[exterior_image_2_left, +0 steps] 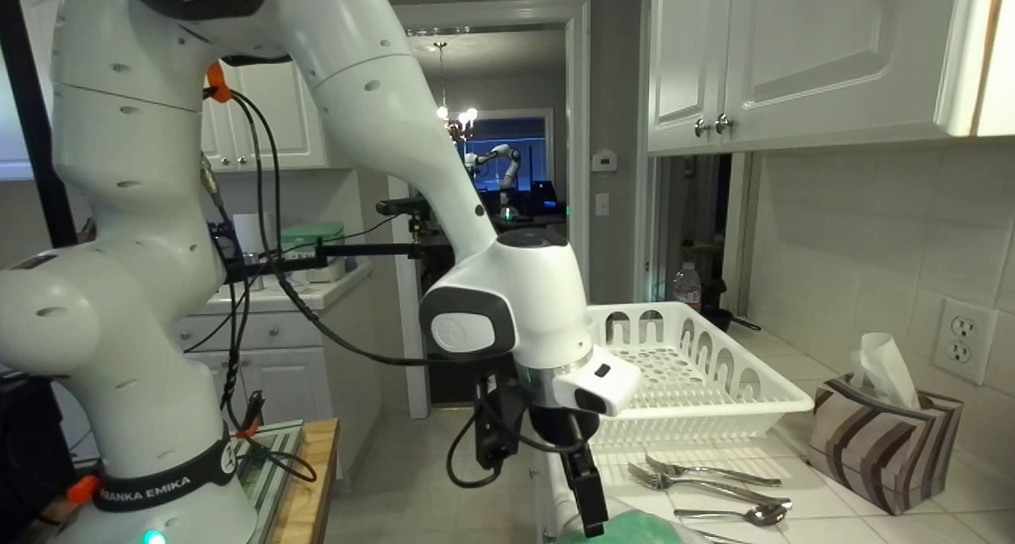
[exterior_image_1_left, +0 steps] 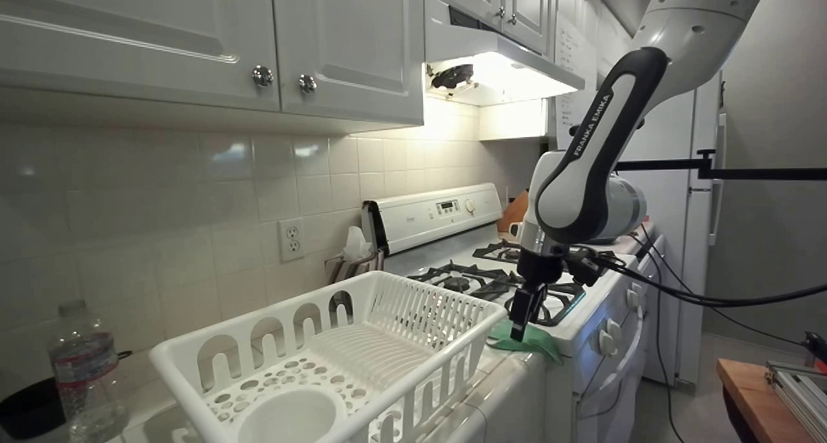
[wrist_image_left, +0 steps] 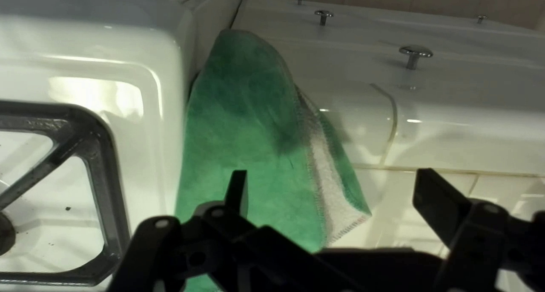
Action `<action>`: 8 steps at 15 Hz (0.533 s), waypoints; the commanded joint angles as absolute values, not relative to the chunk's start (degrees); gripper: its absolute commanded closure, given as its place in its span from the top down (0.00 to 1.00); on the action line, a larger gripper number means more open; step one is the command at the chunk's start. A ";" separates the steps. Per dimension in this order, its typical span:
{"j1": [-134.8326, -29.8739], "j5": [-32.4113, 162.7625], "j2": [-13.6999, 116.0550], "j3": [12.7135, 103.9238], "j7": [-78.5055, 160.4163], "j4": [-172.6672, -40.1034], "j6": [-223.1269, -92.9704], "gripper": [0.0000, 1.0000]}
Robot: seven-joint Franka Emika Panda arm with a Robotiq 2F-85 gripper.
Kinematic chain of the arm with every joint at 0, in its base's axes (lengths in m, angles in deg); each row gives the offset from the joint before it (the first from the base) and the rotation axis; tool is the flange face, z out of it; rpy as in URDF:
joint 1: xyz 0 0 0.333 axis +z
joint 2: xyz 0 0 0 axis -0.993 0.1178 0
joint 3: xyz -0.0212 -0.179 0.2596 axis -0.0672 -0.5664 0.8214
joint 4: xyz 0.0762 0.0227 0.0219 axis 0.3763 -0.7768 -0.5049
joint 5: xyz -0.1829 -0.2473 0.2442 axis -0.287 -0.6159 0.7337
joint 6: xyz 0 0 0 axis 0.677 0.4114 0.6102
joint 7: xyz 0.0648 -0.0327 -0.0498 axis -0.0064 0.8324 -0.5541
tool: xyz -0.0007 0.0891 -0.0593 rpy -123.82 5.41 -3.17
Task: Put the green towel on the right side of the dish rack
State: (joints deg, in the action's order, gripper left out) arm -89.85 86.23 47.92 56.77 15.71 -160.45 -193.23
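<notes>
The green towel lies folded on the counter's front edge between the dish rack and the stove. It also shows at the bottom of an exterior view. In the wrist view the towel has a turned-up corner with a pale underside. My gripper is open and empty, pointing down just above the towel. One finger is over the towel, the other over the white tile, with the pale corner between them. The gripper hides part of the towel. The white dish rack stands on the counter and looks empty.
A stove with black grates adjoins the towel. Forks and spoons lie between rack and towel. A tissue box stands by the wall. A bottle is beyond the rack. Cabinets hang overhead.
</notes>
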 commanded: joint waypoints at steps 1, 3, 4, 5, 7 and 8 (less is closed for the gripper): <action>-89.59 84.14 51.26 55.46 15.20 -158.71 -193.87 1.00; -89.21 83.35 52.21 54.67 15.30 -158.65 -194.03 1.00; -88.94 82.81 52.69 54.19 15.47 -158.61 -194.14 0.91; -88.83 82.47 52.94 53.89 15.51 -158.59 -194.09 0.72; -88.48 81.63 53.39 53.30 15.75 -158.54 -194.14 0.57; -88.31 81.31 53.55 52.99 15.86 -158.43 -194.32 0.51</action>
